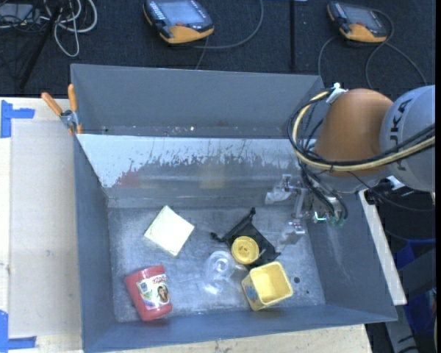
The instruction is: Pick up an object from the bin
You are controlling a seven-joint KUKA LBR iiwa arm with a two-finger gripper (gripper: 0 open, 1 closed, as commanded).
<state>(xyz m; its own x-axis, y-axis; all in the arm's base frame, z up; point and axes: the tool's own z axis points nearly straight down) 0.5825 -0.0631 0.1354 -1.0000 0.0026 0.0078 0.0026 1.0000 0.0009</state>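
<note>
The pick looks barely begun: nothing is lifted, and the gripper (288,212) hangs low in the grey metal bin (206,123), released, its fingers spread with nothing between them. Nearest it lies a round yellow plastic lid (244,250) on a flat black piece (239,226), a likely target. A square yellow plastic tub (267,285) and a clear plastic cup (219,267) sit just beyond, while a pale yellow square pad (169,230) and a red printed cup on its side (151,293) lie well apart from it.

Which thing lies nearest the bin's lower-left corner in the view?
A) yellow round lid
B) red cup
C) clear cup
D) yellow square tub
B: the red cup lies there, with the clear cup and yellow square tub to its right.
</note>
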